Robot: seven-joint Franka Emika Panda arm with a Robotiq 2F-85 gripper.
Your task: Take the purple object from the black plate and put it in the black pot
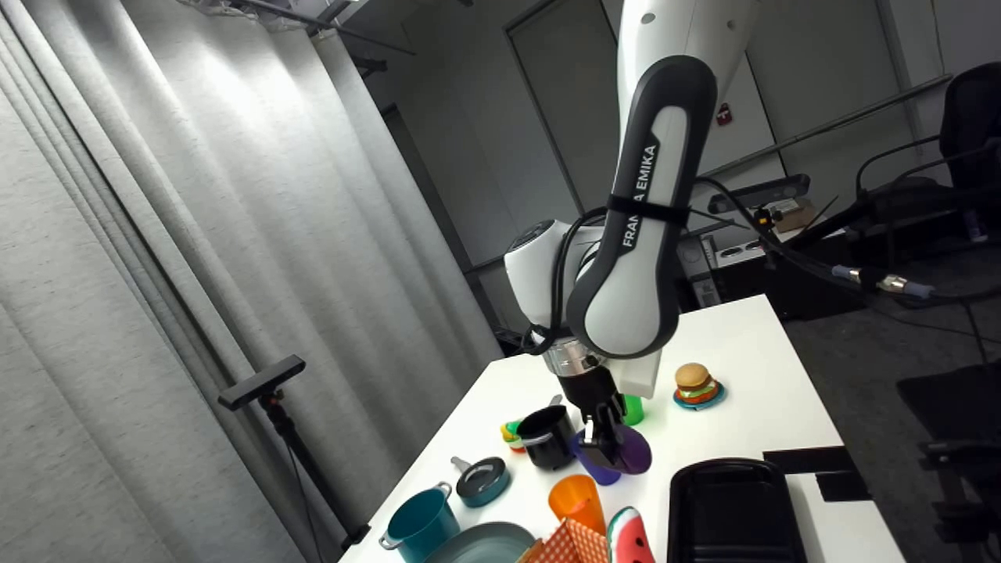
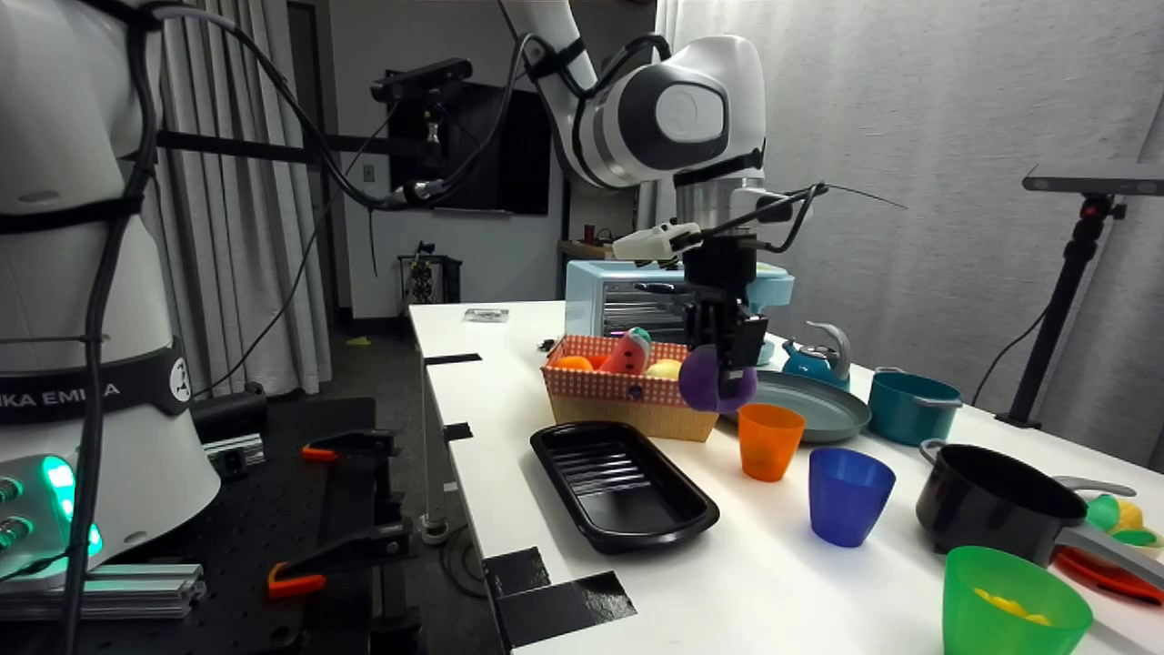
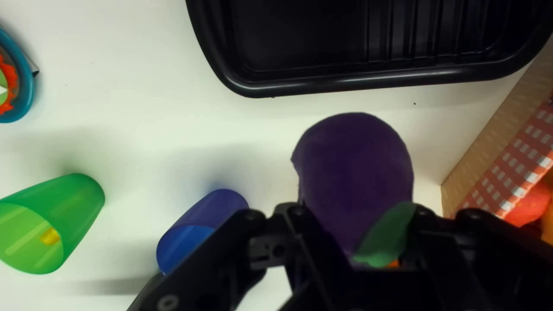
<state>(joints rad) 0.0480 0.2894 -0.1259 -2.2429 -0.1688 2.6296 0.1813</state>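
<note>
The purple object (image 2: 700, 377) is a rounded lump with a green leaf-like patch at its top, seen in the wrist view (image 3: 354, 168). My gripper (image 3: 358, 216) is shut on it, a finger on each side, and holds it above the table. It also shows in an exterior view (image 1: 637, 452). The black pot (image 2: 987, 509) has metal handles and stands upright on the table away from the gripper, also in an exterior view (image 1: 547, 438). A black ribbed rectangular tray (image 2: 627, 537) and a broad round dark grey plate (image 2: 837, 423) lie on the table; I cannot tell which is the black plate.
A checked basket (image 2: 627, 418) with toy food, an orange cup (image 2: 768, 446), a blue cup (image 2: 850, 496) and a green cup (image 2: 1000, 609) stand on the table. A teal pot (image 2: 909, 409), small pan (image 1: 482, 489), kettle (image 2: 814, 366) and toy burger (image 1: 694, 383) are also there.
</note>
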